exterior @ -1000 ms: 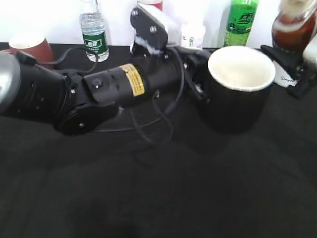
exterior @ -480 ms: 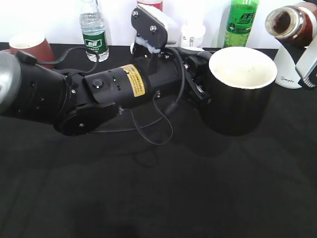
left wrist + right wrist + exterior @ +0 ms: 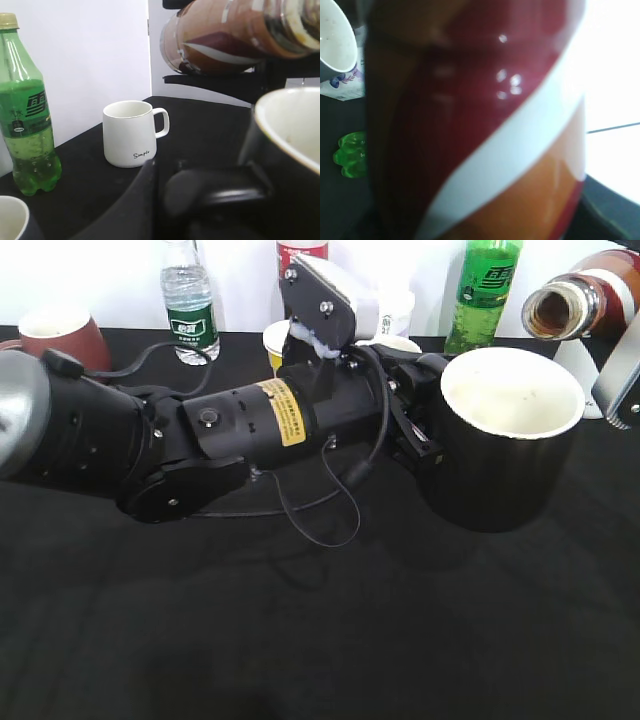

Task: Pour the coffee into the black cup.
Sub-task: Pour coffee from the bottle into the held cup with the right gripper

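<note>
The black cup (image 3: pixel 500 455), white inside, is held above the black table at centre right. My left gripper (image 3: pixel 420 435) is shut on its handle (image 3: pixel 215 192); the cup's rim shows at the right of the left wrist view (image 3: pixel 290 125). The coffee bottle (image 3: pixel 575 300), brown with a red, white and orange label, is tipped with its open mouth facing left, above and right of the cup. It fills the right wrist view (image 3: pixel 470 120), held in my right gripper, whose fingers are hidden behind it. It also shows in the left wrist view (image 3: pixel 225 37).
A white mug (image 3: pixel 131 132) marked "Simple" stands behind the black cup. A green soda bottle (image 3: pixel 485 285), a water bottle (image 3: pixel 188 305), a red cup (image 3: pixel 62 335) and a small yellow cup (image 3: pixel 275 340) line the back edge.
My left arm has moved the black cup to the right. The coffee bottle has tipped over further and moved left, its mouth now close above the cup's right rim.
</note>
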You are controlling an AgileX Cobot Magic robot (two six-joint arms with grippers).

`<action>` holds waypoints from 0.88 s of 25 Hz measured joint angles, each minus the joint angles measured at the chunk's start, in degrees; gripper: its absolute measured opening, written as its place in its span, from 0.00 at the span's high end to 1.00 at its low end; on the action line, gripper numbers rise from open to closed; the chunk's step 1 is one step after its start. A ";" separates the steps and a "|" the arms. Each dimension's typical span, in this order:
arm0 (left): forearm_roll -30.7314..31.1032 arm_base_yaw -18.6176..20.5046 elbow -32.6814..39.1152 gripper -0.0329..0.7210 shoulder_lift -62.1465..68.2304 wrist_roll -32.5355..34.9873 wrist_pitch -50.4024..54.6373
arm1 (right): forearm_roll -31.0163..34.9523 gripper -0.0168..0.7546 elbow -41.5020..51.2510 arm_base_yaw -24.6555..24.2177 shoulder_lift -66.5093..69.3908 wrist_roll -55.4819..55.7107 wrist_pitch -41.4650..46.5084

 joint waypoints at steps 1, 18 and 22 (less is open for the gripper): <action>0.00 0.00 0.00 0.88 0.00 0.00 0.00 | 0.00 0.29 0.00 0.00 0.00 -0.10 0.00; -0.94 0.00 0.00 0.88 0.00 0.00 3.06 | 1.72 0.29 0.00 0.00 0.00 -7.79 -0.06; -0.99 0.00 0.00 0.88 0.00 0.00 3.40 | 2.30 0.29 0.00 0.00 0.00 -8.72 -0.06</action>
